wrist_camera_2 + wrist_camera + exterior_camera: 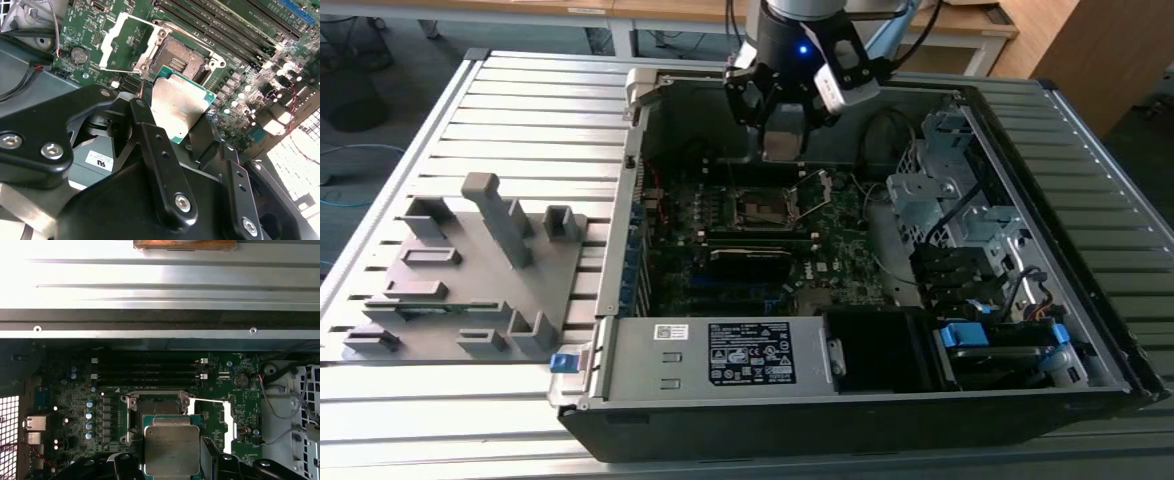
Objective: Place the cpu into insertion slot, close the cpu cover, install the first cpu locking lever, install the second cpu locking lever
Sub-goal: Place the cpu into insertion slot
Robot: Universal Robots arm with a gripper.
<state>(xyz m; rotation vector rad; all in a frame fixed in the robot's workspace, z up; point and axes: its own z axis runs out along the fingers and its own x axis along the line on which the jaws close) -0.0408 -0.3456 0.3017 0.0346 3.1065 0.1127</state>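
The gripper [781, 135] is hanging over the open computer case [854, 425], which is sitting on a metal table [534, 100] made of long strips. In the exterior view the gripper is up in the air above the green motherboard [87, 30], near the back wall of the case.

The two black fingers [150, 130] are squeezing the cpu [182, 102] from two sides, so the gripper is pinching the cpu and holding it flat with its shiny grey face up. In both wrist views the green edge of the chip is peeking out around the metal face.

The insertion slot [177, 57] is lying open under and just past the cpu. Its dark middle is showing, so the cpu is not sitting in it yet. In the first wrist view the cpu is covering the near edge of the slot.

The cpu cover [122, 42] is flipped open. It is swung away to one side of the slot, joined to it at one edge, and the board is showing through its cut-out middle.

Long black memory slots [145, 372] are lying side by side just beyond the insertion slot. A round coin battery [77, 54] is sitting on the board near the open cover.

On the exterior view's left a grey tray [454, 290] with blocks and posts is resting on the table beside the case. A silver power supply box [654, 365] with a label is sitting at the front of the case.
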